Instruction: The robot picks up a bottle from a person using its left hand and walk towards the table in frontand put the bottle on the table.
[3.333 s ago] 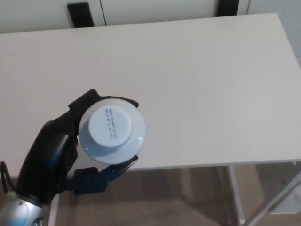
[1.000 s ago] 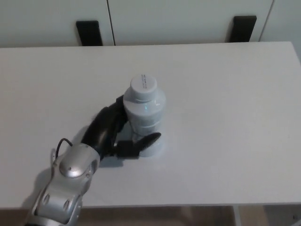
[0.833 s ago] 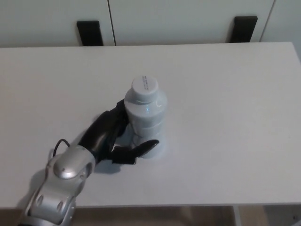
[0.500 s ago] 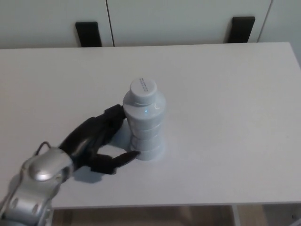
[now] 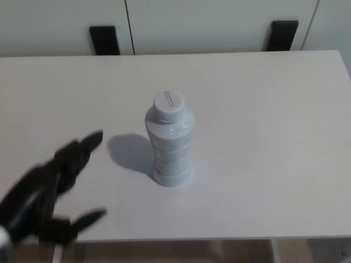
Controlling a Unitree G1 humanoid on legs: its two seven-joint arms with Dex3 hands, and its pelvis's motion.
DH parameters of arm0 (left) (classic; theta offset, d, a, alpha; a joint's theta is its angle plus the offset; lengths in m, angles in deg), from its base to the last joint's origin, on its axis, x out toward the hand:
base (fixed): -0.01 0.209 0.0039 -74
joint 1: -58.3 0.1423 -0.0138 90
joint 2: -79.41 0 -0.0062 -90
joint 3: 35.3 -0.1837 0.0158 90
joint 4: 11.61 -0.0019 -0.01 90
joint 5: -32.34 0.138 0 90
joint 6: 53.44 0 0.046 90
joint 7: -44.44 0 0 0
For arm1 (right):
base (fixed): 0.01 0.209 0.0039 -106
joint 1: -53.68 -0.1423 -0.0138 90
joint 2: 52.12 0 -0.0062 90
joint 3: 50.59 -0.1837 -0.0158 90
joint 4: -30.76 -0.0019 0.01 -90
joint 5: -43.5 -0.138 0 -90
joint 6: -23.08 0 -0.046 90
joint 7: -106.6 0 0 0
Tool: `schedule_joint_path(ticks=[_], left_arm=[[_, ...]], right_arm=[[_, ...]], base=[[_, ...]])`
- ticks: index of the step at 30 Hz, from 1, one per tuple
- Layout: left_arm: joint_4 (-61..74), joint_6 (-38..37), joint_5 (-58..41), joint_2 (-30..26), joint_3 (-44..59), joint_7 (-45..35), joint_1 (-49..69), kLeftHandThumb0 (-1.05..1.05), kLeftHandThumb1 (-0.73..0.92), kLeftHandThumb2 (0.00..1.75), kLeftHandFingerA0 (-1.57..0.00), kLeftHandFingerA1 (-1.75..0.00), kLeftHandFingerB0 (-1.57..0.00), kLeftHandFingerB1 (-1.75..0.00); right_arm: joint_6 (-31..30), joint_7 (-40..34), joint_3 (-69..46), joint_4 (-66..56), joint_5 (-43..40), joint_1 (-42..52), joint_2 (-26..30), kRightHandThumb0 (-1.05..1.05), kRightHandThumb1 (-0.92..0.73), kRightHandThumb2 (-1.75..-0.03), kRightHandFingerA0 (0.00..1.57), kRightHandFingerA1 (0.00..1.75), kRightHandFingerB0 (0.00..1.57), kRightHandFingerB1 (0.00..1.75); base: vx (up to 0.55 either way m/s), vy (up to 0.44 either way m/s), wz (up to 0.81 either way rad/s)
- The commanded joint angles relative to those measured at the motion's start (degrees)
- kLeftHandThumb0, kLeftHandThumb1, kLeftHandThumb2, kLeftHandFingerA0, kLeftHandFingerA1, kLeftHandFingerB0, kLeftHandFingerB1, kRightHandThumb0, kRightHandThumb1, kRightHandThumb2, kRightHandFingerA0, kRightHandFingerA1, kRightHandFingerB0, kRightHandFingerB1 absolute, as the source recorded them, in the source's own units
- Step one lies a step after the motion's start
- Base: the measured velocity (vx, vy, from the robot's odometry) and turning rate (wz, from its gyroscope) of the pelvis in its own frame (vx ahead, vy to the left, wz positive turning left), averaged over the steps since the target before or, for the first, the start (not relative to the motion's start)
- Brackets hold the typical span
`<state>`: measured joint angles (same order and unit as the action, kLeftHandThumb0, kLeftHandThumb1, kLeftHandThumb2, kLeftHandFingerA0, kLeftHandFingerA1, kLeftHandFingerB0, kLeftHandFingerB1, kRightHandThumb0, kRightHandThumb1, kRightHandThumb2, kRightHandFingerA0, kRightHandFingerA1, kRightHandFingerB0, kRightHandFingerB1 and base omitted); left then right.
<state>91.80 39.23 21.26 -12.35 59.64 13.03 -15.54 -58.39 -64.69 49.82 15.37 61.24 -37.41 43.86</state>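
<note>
head view, looking down on a pale white tabletop (image 5: 263,109). a white plastic bottle (image 5: 169,145) with a ribbed body and a flat white cap (image 5: 168,102) stands upright on it, roughly at the middle. its shadow falls to its left. nothing touches the bottle.

my left hand (image 5: 52,183) is to the left of the bottle and nearer to me than it, well apart from it. it is released, with the thumb and fingers spread wide and nothing held. the hand is blurred, so its exact outline is hard to read. my right hand does not show.

beyond the bottle, past the far edge of the tabletop, are pale cupboard doors and two dark blocks, one to its left (image 5: 104,39) and one to its right (image 5: 282,34).

as i judge it, the bottle is set down and the risk now is knocking it over. it is tall and narrow on a small base, so a light push high on its body would tip it. the likely cause is my spread fingers swinging back toward it, or my body bumping the tabletop edge nearest me. once down, it could roll toward that edge and fall.
</note>
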Motion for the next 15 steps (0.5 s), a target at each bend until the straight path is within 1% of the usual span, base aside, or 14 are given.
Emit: schedule_joint_path(ticks=[1, 2, 3, 4, 5, 6, 7, 8, 9, 10, 11, 14, 15], left_arm=[[16.9, -18.7, -13.6, 2.8, 3.8, -11.1, 28.3, -0.59, 0.39, 0.69, -0.34, -0.45, -0.15, -0.36], [17.4, -19.3, -13.9, 2.8, 3.8, -11.7, 29.7, -0.59, 0.39, 0.69, -0.34, -0.45, -0.15, -0.36], [20.3, -19.7, -17.0, 1.7, 4.2, -15.8, 36.4, -0.43, 0.44, 0.54, -0.52, -0.39, -0.39, -0.33], [20.4, -22.8, -18.3, 1.1, 4.4, -19.5, 40.4, -0.48, 0.38, 0.67, -0.5, -0.48, -0.39, -0.43], [20.0, -24.1, -18.4, 1.1, 4.5, -20.3, 41.0, -0.48, 0.38, 0.67, -0.5, -0.48, -0.39, -0.43], [20.9, -20.4, -21.4, -1.7, 6.4, -25.9, 48.0, -0.39, 0.42, 0.53, -0.58, -0.42, -0.53, -0.38], [18.5, -22.4, -21.0, -2.2, 7.2, -28.3, 50.1, -0.44, 0.38, 0.53, -0.63, -0.45, -0.57, -0.41], [17.4, -23.4, -20.8, -2.3, 7.4, -29.1, 50.7, -0.44, 0.38, 0.53, -0.63, -0.45, -0.57, -0.41], [16.1, -25.6, -19.3, -2.8, 8.3, -29.5, 51.1, -0.51, 0.4, 0.55, -0.67, -0.45, -0.59, -0.41], [16.4, -26.4, -20.5, -3.5, 9.6, -31.5, 51.7, -0.51, 0.45, 0.58, -0.72, -0.45, -0.64, -0.41], [16.4, -26.4, -21.4, -4.1, 10.7, -33.1, 52.4, -0.43, 0.47, 0.55, -0.72, -0.43, -0.66, -0.41], [12.6, -27.0, -22.3, -4.6, 12.1, -36.6, 54.5, -0.42, 0.46, 0.55, -0.7, -0.44, -0.66, -0.41], [8.5, -28.2, -19.4, -5.0, 12.3, -35.3, 53.0, -0.45, 0.44, 0.54, -0.72, -0.46, -0.6, -0.4]], right_arm=[[0.1, -0.3, 0.3, 0.6, 0.5, 1.3, 0.9, -0.42, -0.78, -0.64, 0.6, 0.47, 0.49, 0.4], [0.2, -0.4, 0.3, 0.7, 0.5, 1.4, 0.8, -0.42, -0.78, -0.64, 0.6, 0.47, 0.49, 0.4], [0.0, -0.4, 0.2, 0.2, 0.2, 1.8, 0.7, -0.41, -0.81, -0.64, 0.58, 0.48, 0.46, 0.4], [-0.5, -0.5, 0.2, 0.2, 0.1, 1.7, 0.5, -0.41, -0.82, -0.65, 0.58, 0.48, 0.46, 0.4], [-0.7, -0.6, 0.2, 0.3, 0.2, 1.6, 0.4, -0.41, -0.82, -0.65, 0.58, 0.48, 0.46, 0.4], [-0.6, -1.1, 0.4, 0.4, 0.4, 2.1, 0.3, -0.4, -0.81, -0.64, 0.6, 0.49, 0.47, 0.4], [-0.2, -0.9, 0.4, 0.5, 0.4, 2.2, 0.4, -0.39, -0.81, -0.64, 0.6, 0.5, 0.48, 0.42], [0.0, -0.8, 0.4, 0.5, 0.4, 2.3, 0.4, -0.39, -0.81, -0.64, 0.6, 0.5, 0.48, 0.42], [-0.5, -0.3, 0.3, 0.5, 0.2, 1.3, 0.4, -0.39, -0.81, -0.64, 0.59, 0.5, 0.48, 0.42], [-1.0, 0.0, 0.2, 0.6, 0.2, -0.4, 0.1, -0.39, -0.8, -0.64, 0.59, 0.5, 0.47, 0.41], [-1.3, -0.1, 0.4, 0.6, 0.4, -1.3, -0.2, -0.4, -0.8, -0.64, 0.61, 0.49, 0.48, 0.4], [-1.4, -0.6, 1.5, 0.8, 1.4, -1.1, -1.0, -0.4, -0.8, -0.64, 0.61, 0.48, 0.48, 0.4], [-1.4, -0.3, 1.3, 0.7, 1.1, -1.0, -0.9, -0.39, -0.81, -0.64, 0.61, 0.51, 0.49, 0.42]], base=[[0.0, 0.0, 0.0], [0.0, 0.0, 0.0], [0.0, 0.0, 0.0], [0.0, 0.0, 0.0], [0.0, 0.0, 0.0], [0.0, 0.0, 0.0], [0.0, 0.0, 0.0], [0.0, 0.0, 0.0], [0.0, 0.0, 0.0], [0.0, 0.0, 0.0], [0.0, 0.0, 0.0], [0.0, 0.0, 0.0], [0.0, 0.0, 0.0]])
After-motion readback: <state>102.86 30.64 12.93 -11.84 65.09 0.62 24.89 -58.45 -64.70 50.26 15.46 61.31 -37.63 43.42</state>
